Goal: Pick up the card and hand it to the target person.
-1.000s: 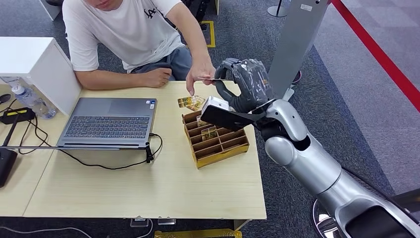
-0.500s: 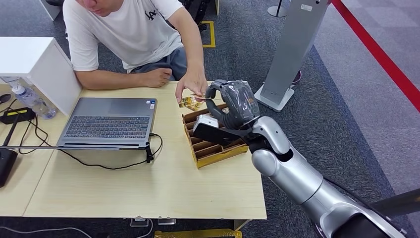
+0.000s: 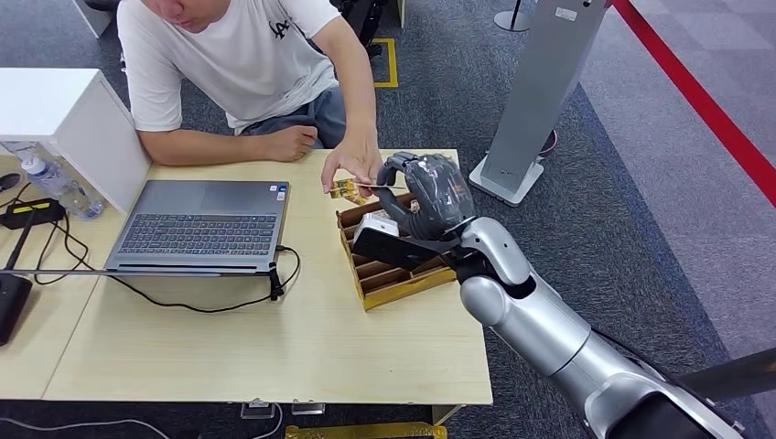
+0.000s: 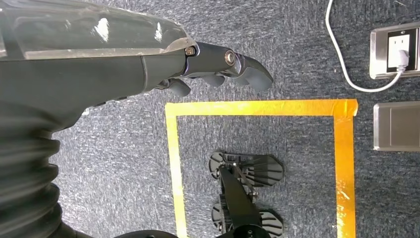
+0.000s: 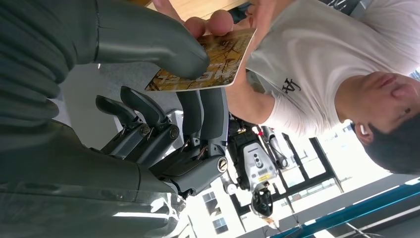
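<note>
right arm (image 3: 549, 325): silver, smooth rounded shells, with a bulging joint just behind the wrist.
right wrist: a black flat bracket carries a small white block, there in the head view.
right hand (image 3: 430, 194): dark grey, under a glossy clear wrap that catches the light.
right thumb (image 5: 148, 37): thick, grey, rounded at the tip.
right fingers (image 5: 203, 116): darker, with bare metal pins and screws at the hinges.
left hand (image 4: 148, 64): dark shell, shiny clear cover, a round screw head near the fingertips.
left wrist cover (image 4: 25, 168): grey, ribbed like a bellows.
</note>
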Tool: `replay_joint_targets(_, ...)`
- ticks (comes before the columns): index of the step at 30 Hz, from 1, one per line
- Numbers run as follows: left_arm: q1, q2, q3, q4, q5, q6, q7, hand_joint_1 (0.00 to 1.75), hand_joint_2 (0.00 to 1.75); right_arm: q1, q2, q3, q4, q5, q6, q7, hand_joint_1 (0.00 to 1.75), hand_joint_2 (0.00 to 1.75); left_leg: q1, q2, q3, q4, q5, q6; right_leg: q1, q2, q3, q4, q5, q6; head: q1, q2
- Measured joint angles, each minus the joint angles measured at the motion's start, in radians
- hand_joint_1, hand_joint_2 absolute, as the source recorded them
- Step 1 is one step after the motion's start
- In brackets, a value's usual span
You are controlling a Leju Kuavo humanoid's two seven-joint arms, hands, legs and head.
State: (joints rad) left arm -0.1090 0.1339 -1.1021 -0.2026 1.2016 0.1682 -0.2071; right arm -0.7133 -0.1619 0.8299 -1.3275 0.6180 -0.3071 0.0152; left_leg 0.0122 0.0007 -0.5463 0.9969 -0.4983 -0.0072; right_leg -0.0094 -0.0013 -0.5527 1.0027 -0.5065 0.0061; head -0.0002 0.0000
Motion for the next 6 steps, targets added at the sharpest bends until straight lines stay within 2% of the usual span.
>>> replay_joint_targets(3, 0.000, 0.000, 0.000, 0.000, 0.000, 0.020, 0.007, 0.00, 1.75, 0.020, 0.004, -0.008, -0.001, -0.056, -0.006, -0.012, 0.00, 1.75, 0.000, 0.000, 0.002, 0.000, 0.000, 0.000, 0.000, 0.000, 0.000, -0.001, 0.000, 0.000, 0.000, 0.000)
replay_joint_targets(5, 0.000, 0.000, 0.000, 0.000, 0.000, 0.046, 0.015, 0.00, 0.87, 0.095, -0.001, -0.041, -0.016, -0.245, -0.014, -0.068, 0.00, 1.75, 0.001, -0.001, 0.003, 0.000, -0.001, 0.000, 0.001, -0.002, 0.002, -0.002, -0.001, 0.000, -0.002, 0.000)
replay_joint_targets(6, 0.000, 0.000, 0.000, 0.000, 0.000, 0.054, 0.017, 0.00, 0.58, 0.120, -0.003, -0.053, -0.022, -0.307, -0.016, -0.088, 0.00, 1.75, 0.001, -0.001, 0.004, 0.000, -0.001, 0.000, 0.001, -0.003, 0.002, -0.002, -0.002, 0.000, -0.002, 0.000)
